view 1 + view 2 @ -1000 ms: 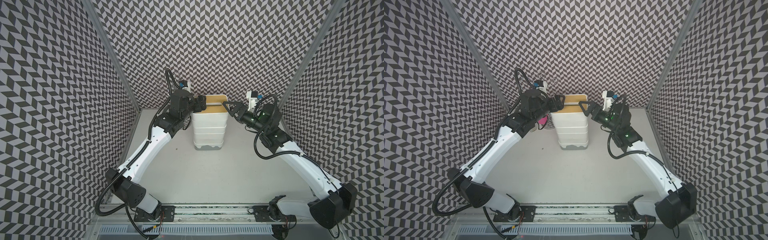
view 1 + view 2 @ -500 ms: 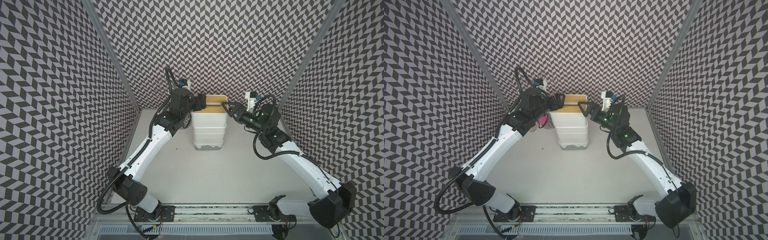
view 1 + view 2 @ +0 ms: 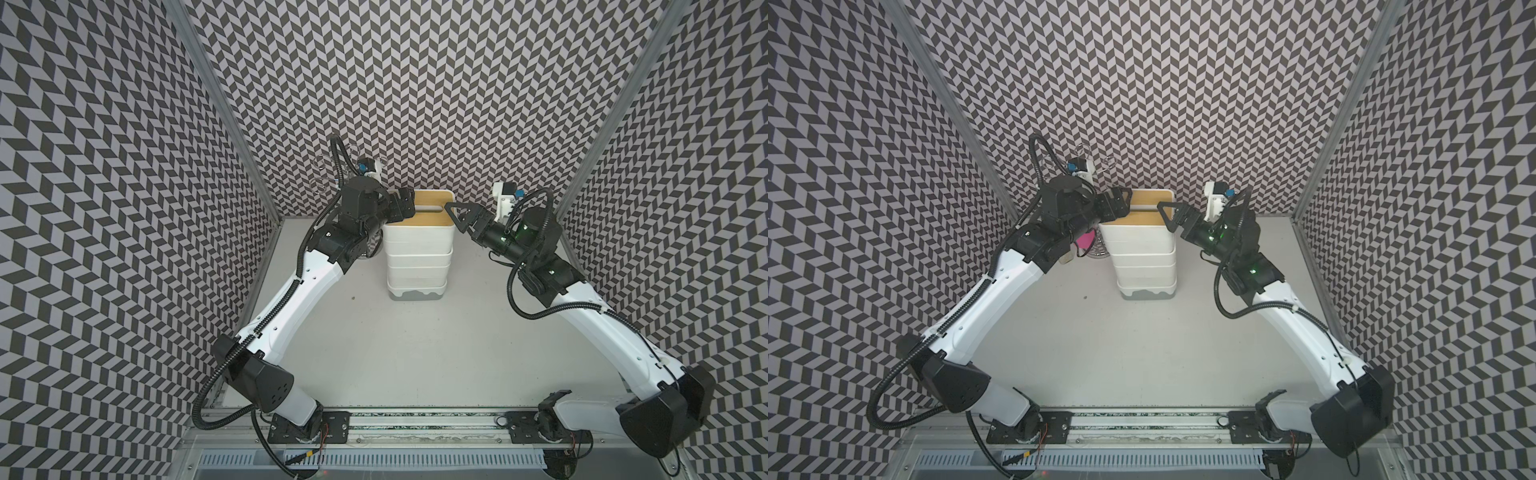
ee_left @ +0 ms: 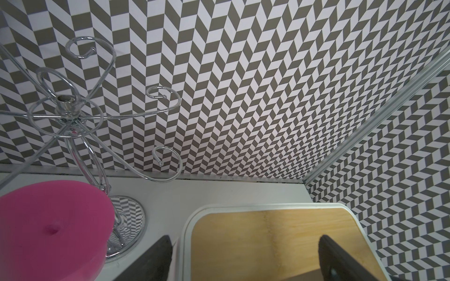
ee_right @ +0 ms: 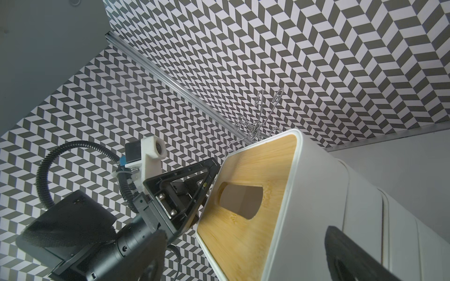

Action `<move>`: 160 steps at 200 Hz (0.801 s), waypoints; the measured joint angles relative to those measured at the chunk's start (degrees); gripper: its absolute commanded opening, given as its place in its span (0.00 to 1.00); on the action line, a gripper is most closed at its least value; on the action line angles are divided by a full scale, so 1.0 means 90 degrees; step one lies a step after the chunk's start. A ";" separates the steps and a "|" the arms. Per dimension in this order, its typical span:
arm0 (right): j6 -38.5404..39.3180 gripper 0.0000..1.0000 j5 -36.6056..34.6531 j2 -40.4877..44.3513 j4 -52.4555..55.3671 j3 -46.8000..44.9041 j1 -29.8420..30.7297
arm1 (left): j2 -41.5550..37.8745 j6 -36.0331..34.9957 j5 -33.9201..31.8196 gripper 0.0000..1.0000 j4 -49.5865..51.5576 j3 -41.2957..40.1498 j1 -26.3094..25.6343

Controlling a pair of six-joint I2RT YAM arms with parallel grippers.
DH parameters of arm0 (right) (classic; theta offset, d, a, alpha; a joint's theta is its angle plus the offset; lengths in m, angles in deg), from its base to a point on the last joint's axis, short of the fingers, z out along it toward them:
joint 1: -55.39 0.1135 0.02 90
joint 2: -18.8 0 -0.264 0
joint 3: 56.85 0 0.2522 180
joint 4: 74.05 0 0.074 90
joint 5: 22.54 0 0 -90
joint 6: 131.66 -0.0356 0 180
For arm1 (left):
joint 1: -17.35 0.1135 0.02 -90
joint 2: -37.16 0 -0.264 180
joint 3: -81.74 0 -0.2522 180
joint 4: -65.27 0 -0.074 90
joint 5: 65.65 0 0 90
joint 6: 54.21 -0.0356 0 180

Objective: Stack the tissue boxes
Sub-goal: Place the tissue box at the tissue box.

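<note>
Stack of tissue boxes stands upright on the worktop, grey base lowest, bamboo-lidded box on top.

Your left gripper sits at the stack's top, released. One finger is outside the end wall and one over the lid, neither pressing. Likely it is letting go of a box now seated.

Your right gripper stands wide at the opposite end of the stack's top, grasping nothing. It is probably there as a guard against sliding.

Chrome wire stand and a pink cylinder stand just beside the stack.

Against a second ago: stack unmoved, left jaws wider, right unchanged.
</note>
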 measured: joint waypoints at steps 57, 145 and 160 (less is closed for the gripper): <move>0.0270 0.99 -0.0172 0.0192 0.0257 0.0000 -0.0126 | -0.0481 -0.0029 -0.0158 1.00 0.0078 -0.0041 0.0002; 0.1532 0.99 -0.2074 0.1940 0.0658 -0.1753 -0.0777 | -0.4265 0.0299 -0.1617 0.99 -0.0129 -0.4048 0.0340; 0.1809 0.99 -0.2718 0.2120 0.0568 -0.2625 -0.0857 | -0.4721 0.0406 -0.1897 1.00 -0.0153 -0.4891 0.0537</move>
